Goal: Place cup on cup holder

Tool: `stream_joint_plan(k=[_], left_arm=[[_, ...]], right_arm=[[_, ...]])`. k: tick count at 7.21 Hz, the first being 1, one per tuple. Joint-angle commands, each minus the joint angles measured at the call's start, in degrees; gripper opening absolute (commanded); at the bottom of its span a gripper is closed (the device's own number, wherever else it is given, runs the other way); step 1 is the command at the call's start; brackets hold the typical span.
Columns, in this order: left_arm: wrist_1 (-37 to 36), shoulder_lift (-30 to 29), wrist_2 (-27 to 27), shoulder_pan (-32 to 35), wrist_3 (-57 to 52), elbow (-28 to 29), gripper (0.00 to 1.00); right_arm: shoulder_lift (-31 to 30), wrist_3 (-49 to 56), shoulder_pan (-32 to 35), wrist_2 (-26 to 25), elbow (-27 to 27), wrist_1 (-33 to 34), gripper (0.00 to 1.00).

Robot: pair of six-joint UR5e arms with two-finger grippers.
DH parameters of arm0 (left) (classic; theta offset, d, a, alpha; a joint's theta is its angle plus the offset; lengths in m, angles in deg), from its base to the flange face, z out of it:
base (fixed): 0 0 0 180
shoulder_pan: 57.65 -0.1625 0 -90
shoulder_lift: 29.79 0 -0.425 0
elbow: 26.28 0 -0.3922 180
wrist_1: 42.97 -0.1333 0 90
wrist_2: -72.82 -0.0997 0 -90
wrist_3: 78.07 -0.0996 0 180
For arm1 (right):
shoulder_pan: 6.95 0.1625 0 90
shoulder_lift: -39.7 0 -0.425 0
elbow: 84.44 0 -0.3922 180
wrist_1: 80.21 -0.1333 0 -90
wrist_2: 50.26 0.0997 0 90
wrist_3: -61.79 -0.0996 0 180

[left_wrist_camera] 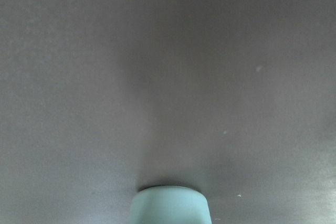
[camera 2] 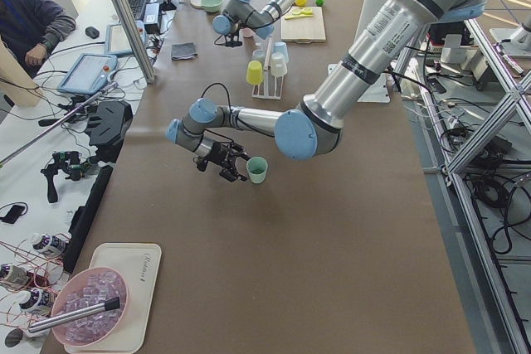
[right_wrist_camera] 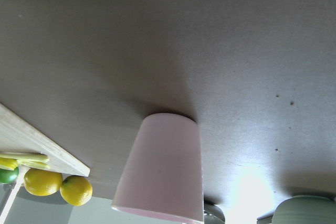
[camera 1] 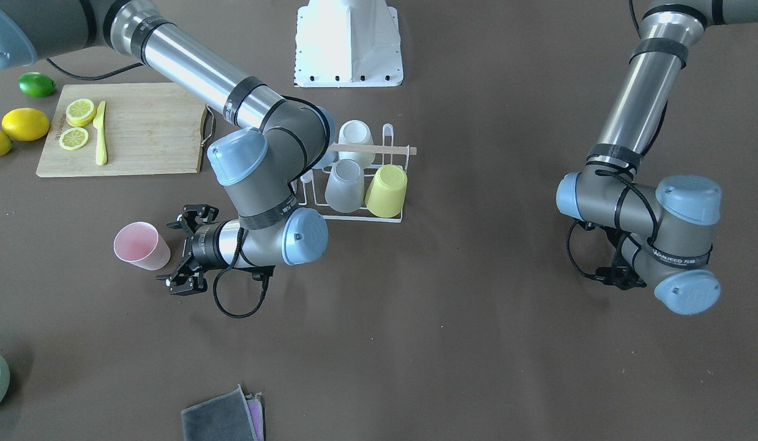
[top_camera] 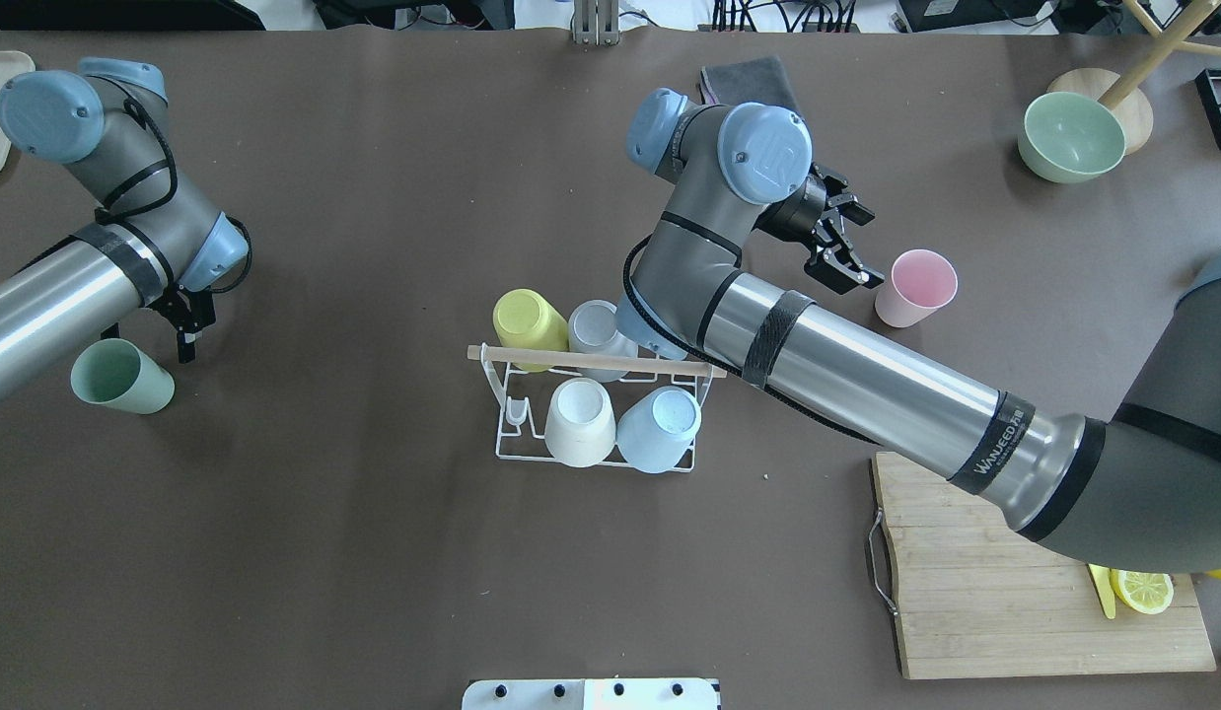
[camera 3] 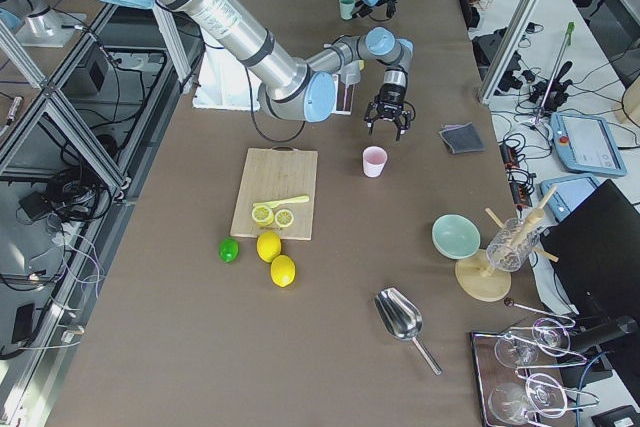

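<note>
My right gripper (top_camera: 867, 247) hangs low over the table with its two fingers spread wide, and it holds nothing. Just beside it, not touching the fingers, stands the pink cup (top_camera: 916, 288). It is upright on the table with its mouth up. In my right wrist camera this cup is in the lower middle of the view, and there I see only its outer wall.

The cup holder (top_camera: 532, 355) stands in the middle of the table, apart from the pink cup. My right forearm passes over one of its ends. Four cups sit on it upside down, each one over a prong. A yellow cup (top_camera: 528, 325) and a grey cup (top_camera: 596, 325) are in the far row. A white cup (top_camera: 579, 422) and a blue cup (top_camera: 660, 426) are in the row nearer to me. One prong (top_camera: 512, 412) beside the white cup is bare.

My left gripper (top_camera: 186, 335) is low over the table near a green cup (top_camera: 117, 377), which stands upright with its mouth up. These fingers are spread wide too.

A green bowl (top_camera: 1072, 136) stands at the far right of the table, and I see its green inside. On the cutting board (camera 1: 146, 131) lie lemon slices (camera 1: 80, 112) and a yellow knife (camera 1: 101, 133).
</note>
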Motion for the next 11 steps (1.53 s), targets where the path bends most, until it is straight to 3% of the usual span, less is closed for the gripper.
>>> stream_joint_plan(k=[1, 4, 8, 10, 11], left_arm=[[-0.1, 0.9, -0.2, -0.2, 0.0, -0.4, 0.97], [-1.2, 1.6, -0.2, -0.2, -2.1, -1.0, 0.96], [-2.0, 1.6, -0.2, -0.8, -2.1, -1.5, 0.96], [-1.9, 1.7, -0.2, -0.8, -2.1, -1.0, 0.96], [-1.9, 1.7, -0.2, -0.8, -2.1, -0.9, 0.96]], right_arm=[[-1.4, 3.7, 0.6, -5.1, -0.5, -0.5, 1.0], [-2.5, 3.6, 2.0, -3.0, -0.6, -1.9, 1.0], [-3.8, -8.9, 6.7, 15.7, -0.9, -1.5, 1.0], [-2.2, -13.3, 7.2, 21.6, -1.8, -1.4, 1.0], [-1.3, -13.2, 8.4, 21.9, -1.9, -1.0, 1.0]])
